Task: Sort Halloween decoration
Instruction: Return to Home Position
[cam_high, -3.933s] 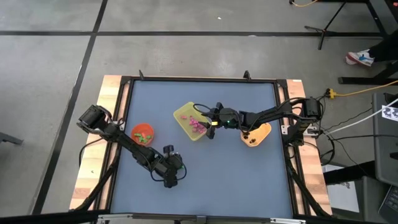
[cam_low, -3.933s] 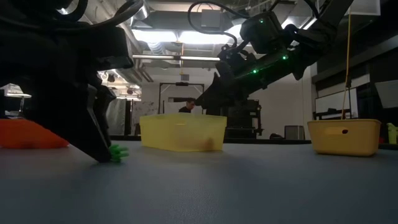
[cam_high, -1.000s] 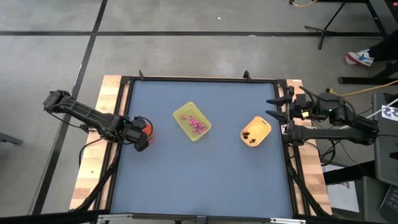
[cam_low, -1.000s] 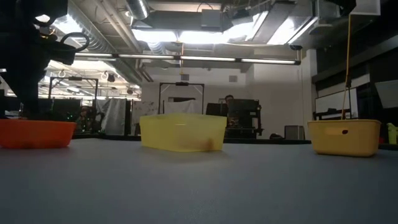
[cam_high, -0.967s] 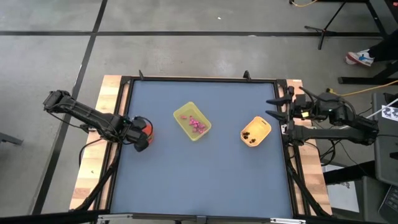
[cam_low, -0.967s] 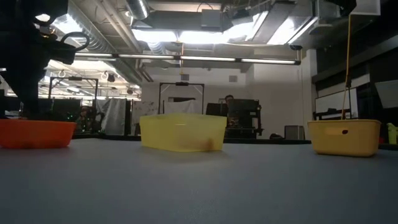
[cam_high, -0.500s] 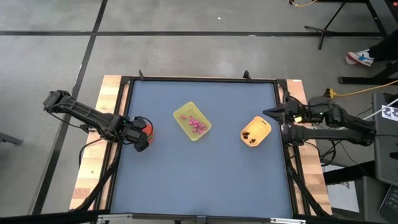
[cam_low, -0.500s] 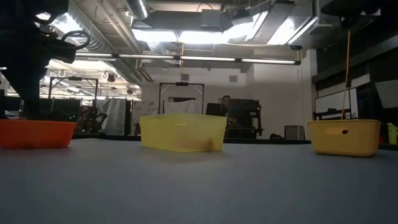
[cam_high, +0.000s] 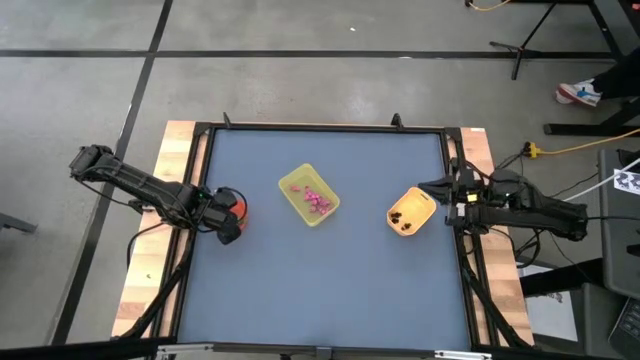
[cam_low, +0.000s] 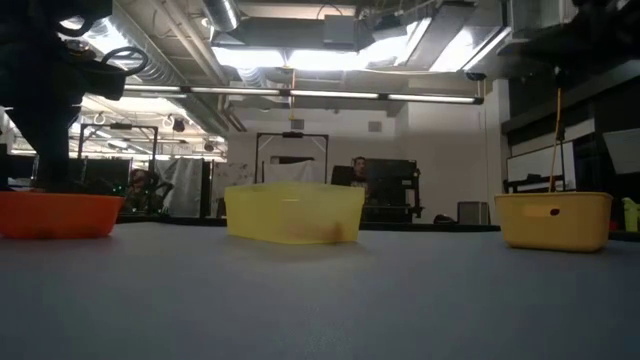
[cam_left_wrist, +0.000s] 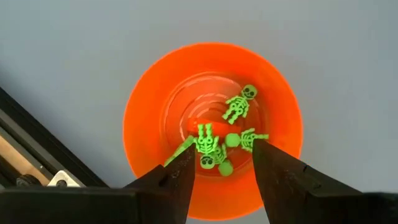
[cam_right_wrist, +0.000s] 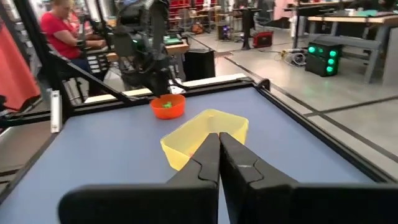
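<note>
Green skeleton trinkets (cam_left_wrist: 214, 146) of the Halloween decoration lie in the orange round bowl (cam_high: 235, 204) at the table's left. My left gripper (cam_left_wrist: 222, 155) hangs open over that bowl, fingers pointing steeply down, one on each side of the skeletons. Pink trinkets (cam_high: 318, 201) lie in the yellow tray (cam_high: 300, 187) at the table's middle. Dark trinkets (cam_high: 398, 215) lie in the yellow-orange tub (cam_high: 418, 210) at the right. My right gripper (cam_high: 424, 185) is shut and empty, pointing level across the table well above the tub's far right rim.
The table (cam_high: 330, 290) has a raised dark frame on all sides, with wooden strips at left and right. In the low view the bowl (cam_low: 55, 214), tray (cam_low: 293, 212) and tub (cam_low: 553, 220) stand in a row. A person (cam_right_wrist: 62, 28) sits beyond the table's left side.
My right gripper has shut its fingers on nothing and risen up by the table's right edge, ending beside the tub. A green skeleton has gone from the table into the orange bowl; the containers have not moved.
</note>
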